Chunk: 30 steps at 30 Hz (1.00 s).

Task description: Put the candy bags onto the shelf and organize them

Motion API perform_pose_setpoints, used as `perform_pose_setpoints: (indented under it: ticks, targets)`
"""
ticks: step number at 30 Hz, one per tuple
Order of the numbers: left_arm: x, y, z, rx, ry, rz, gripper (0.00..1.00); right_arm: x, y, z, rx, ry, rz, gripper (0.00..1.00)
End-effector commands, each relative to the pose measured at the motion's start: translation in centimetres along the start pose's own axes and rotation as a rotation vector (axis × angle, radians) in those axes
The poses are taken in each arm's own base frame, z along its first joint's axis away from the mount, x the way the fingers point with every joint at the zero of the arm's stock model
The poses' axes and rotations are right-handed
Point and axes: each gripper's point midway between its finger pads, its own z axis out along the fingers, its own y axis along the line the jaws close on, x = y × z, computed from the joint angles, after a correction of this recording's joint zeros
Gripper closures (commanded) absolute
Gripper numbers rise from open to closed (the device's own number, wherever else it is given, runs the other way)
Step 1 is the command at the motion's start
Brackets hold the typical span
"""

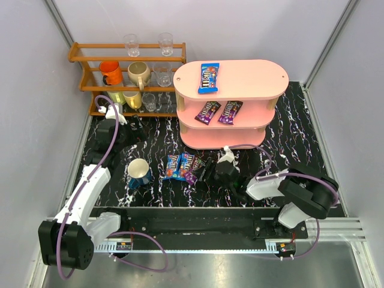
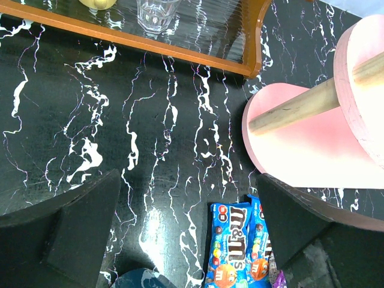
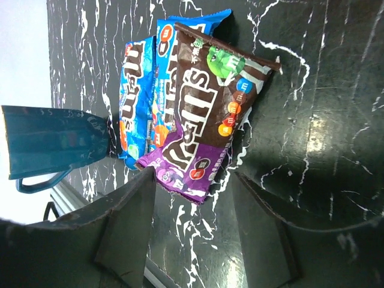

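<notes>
The pink shelf [image 1: 240,72] stands at the back right, with one blue candy bag [image 1: 209,78] on its top board and two purple ones [image 1: 207,112] [image 1: 230,111] on the middle board. Three more bags lie in a heap in front of it: two blue [image 1: 173,167] [image 1: 186,162], and a purple one [image 3: 204,114] overlapping a blue one [image 3: 135,102]. My right gripper [image 3: 193,177] is open, low over the table, its fingertips either side of the purple bag's near end. My left gripper [image 2: 187,180] is wide open and holds nothing, over bare table beyond the blue bags [image 2: 234,246].
A dark blue mug [image 1: 139,173] stands just left of the heap of bags. An orange-brown wooden rack [image 1: 96,78] with mugs and glasses is at the back left, next to the shelf. Grey walls close in both sides.
</notes>
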Motion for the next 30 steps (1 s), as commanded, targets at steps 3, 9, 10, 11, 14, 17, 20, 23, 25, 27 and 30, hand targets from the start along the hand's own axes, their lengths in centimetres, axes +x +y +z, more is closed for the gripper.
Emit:
perform_pose_setpoints:
  ticks: [3, 9, 10, 11, 14, 17, 20, 23, 25, 27, 30]
  targets:
    - [-3.5, -1.5, -0.9, 0.046, -0.102, 0.007, 0.01, 0.6, 2.9, 1.4, -0.102, 0.021, 0.052, 0.57]
    - [-3.4, -1.5, -0.8, 0.047, -0.100, 0.005, 0.01, -0.9, 3.5, -0.1, -0.108, -0.021, -0.002, 1.00]
    - [-3.5, -1.5, -0.8, 0.047, -0.102, 0.007, 0.01, -1.1, 2.8, -0.4, -0.077, -0.033, -0.050, 1.00]
    - [-3.4, -1.5, -0.8, 0.046, -0.099, 0.006, 0.01, -1.5, 2.8, -0.9, -0.072, -0.045, -0.074, 1.00]
    - [-3.3, -1.5, -0.7, 0.050, -0.096, 0.004, 0.01, -3.7, 2.9, -3.0, -0.048, -0.117, -0.140, 1.00]
    - [-3.4, -1.6, -0.7, 0.052, -0.098, 0.004, 0.01, -5.4, 3.0, -5.0, -0.027, -0.165, -0.183, 1.00]
    - [-3.2, -1.6, -0.6, 0.055, -0.092, 0.002, 0.01, -5.9, 2.9, -5.7, -0.016, -0.180, -0.170, 0.65]
    - [-3.2, -1.6, -0.5, 0.056, -0.088, 0.003, 0.01, -5.2, 2.7, -4.9, -0.013, -0.159, -0.147, 0.47]
    - [-3.1, -1.6, -0.5, 0.055, -0.085, 0.002, 0.01, -4.0, 3.0, -3.7, -0.031, -0.112, -0.134, 0.46]
    - [-3.1, -1.6, -0.5, 0.057, -0.086, 0.002, 0.01, -3.1, 3.3, -2.1, -0.046, -0.084, -0.117, 0.45]
    - [-3.2, -1.7, -0.5, 0.058, -0.089, 0.004, 0.01, -1.8, 3.4, -0.2, -0.035, -0.032, -0.082, 0.45]
